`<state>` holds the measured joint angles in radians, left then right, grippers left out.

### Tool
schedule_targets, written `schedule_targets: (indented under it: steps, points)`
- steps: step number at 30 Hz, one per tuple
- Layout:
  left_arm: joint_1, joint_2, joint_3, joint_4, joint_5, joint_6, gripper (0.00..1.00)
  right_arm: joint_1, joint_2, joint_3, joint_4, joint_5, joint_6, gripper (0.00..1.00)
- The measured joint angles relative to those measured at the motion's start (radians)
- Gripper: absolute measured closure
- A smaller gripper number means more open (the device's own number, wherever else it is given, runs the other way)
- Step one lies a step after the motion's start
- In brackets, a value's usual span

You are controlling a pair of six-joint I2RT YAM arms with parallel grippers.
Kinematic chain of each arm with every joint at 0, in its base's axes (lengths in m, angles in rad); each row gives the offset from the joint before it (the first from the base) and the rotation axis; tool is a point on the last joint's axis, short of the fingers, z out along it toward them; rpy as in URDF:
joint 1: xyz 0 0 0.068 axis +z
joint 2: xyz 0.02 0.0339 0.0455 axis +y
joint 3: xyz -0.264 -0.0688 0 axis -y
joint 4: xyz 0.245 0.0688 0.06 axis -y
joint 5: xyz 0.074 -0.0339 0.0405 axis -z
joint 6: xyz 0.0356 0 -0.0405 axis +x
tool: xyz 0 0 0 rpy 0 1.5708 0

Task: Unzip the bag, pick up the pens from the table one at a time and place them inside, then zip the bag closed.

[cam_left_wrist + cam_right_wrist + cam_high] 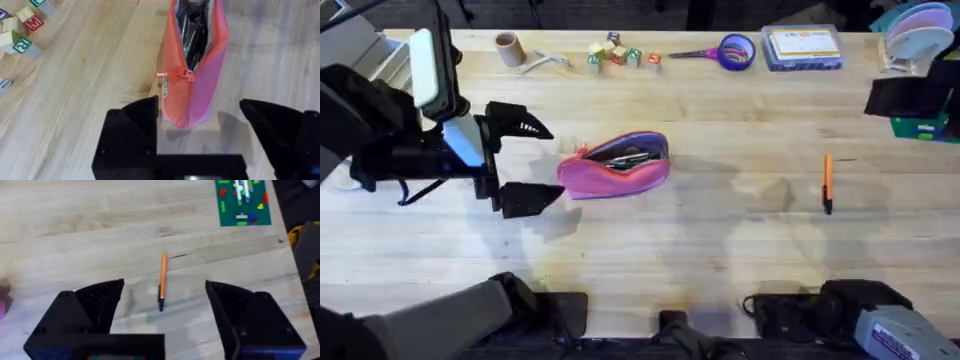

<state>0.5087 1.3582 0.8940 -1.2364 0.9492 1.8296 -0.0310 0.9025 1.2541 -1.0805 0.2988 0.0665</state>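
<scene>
On the tabletop (pixel 650 230) the bag (pixel 615 166) lay partly unzipped, its mouth gaping, left of centre, so I judged the pen-loading step was at hand. My left pincer (pixel 527 163) hung spread and empty just beside its closed end. My right pincer (pixel 165 305), likewise wide and empty, hovered beyond the pen (pixel 162 281), well apart to the right; next it needed to move across and down astride it.

You have the bag (pixel 615 166) lying on the table (pixel 720 240) near its middle; take it as the landmark. Left gripper (pixel 530 160) sits just left of the bag's end, jaws spread, not touching. The pen (pixel 827 182) lies well to the bag's right, alone on bare planks (right gripper (pixel 165 297) high to its right, jaws apart). Behind the bag, along the far edge: blocks (pixel 620 55), then scissors (pixel 720 52), then a box (pixel 803 48) farther right.
</scene>
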Motion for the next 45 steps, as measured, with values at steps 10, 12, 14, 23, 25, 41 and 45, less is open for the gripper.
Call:
schedule_targets:
  steps: [10, 12, 14, 23, 25, 41, 45]
  points:
    - [0.000, 0.000, 0.000, 0.006, 0.000, 0.000, 0.007, -0.009, 0.001, 0.000, -0.013, 0.042, 0.005, 0.003]
    - [0.000, 0.000, 0.000, 0.006, 0.000, 0.000, 0.007, -0.024, 0.001, 0.000, -0.022, 0.044, 0.005, 0.003]
    - [0.000, 0.000, 0.000, 0.006, 0.000, 0.000, 0.008, -0.052, 0.002, 0.000, -0.029, 0.045, 0.005, 0.003]
    - [0.000, 0.000, 0.000, 0.006, 0.000, 0.000, 0.007, -0.178, 0.056, 0.000, -0.043, 0.010, 0.006, 0.004]
    - [0.000, 0.000, 0.000, 0.006, 0.000, 0.000, 0.007, -0.196, 0.069, 0.000, -0.043, -0.007, 0.008, 0.005]
    - [0.000, 0.000, 0.000, 0.006, 0.000, 0.000, 0.007, -0.336, 0.215, 0.000, -0.016, -0.185, -0.032, 0.005]
    - [0.000, 0.000, 0.000, 0.010, 0.000, 0.000, 0.007, -0.415, 0.217, -0.002, 0.006, -0.293, -0.075, 0.005]
